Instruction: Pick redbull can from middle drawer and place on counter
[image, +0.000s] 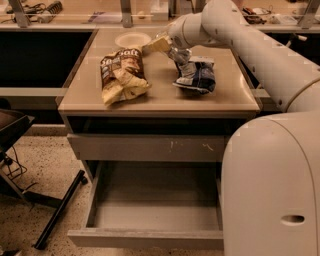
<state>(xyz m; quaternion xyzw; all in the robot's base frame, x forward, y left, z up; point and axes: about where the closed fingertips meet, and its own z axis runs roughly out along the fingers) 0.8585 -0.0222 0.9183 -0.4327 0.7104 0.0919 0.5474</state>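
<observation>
My gripper (180, 54) hangs from the white arm over the back middle of the tan counter (160, 97). It is partly open. At its fingers is the crumpled, silvery upper end of the dark blue-and-white snack bag (196, 76). The middle drawer (145, 239) is pulled open at the bottom. Its grey floor shows nothing in it.
A brown snack bag (122, 72) lies on the counter's left half, with a white bowl (132, 39) behind it. The drawer front with pale scratch marks (145, 147) is closed. My white base (272, 190) fills the right. A black chair leg (57, 212) stands at the left.
</observation>
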